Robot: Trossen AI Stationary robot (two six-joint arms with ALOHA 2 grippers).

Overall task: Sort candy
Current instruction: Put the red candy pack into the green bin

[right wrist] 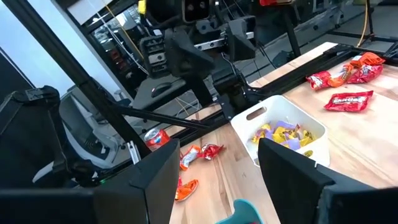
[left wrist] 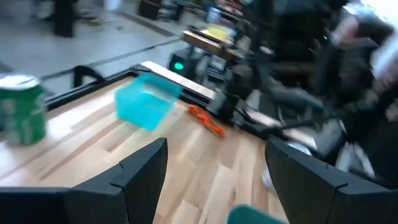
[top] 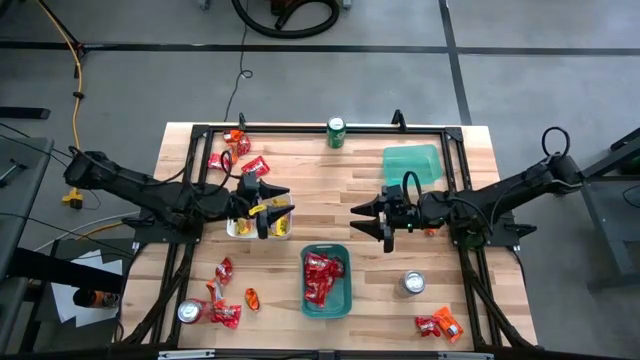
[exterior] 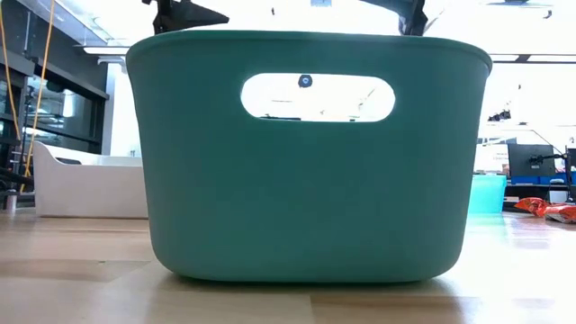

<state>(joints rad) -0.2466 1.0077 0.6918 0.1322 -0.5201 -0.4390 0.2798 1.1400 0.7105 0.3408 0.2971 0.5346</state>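
Observation:
Red and orange candy packets lie in loose groups on the wooden table: far left [top: 233, 156], near left [top: 222, 298] and near right [top: 440, 325]. A white tray [top: 238, 228] holds yellow candy [right wrist: 281, 134]. A dark teal bin [top: 346, 298] at the near middle holds red candy [top: 323, 276]. My left gripper [top: 283, 201] hangs open above the white tray's right end, with nothing between its fingers [left wrist: 214, 163]. My right gripper [top: 366, 222] is open too [right wrist: 217, 169], in the air right of centre, facing the left one.
A pale teal tray [top: 412, 163] sits at the far right with an orange packet [left wrist: 205, 119] near it. A green can [top: 336, 132] stands at the far edge. A silver can stands near right [top: 413, 283] and a red one near left [top: 189, 312]. The teal bin [exterior: 306, 153] fills the low view.

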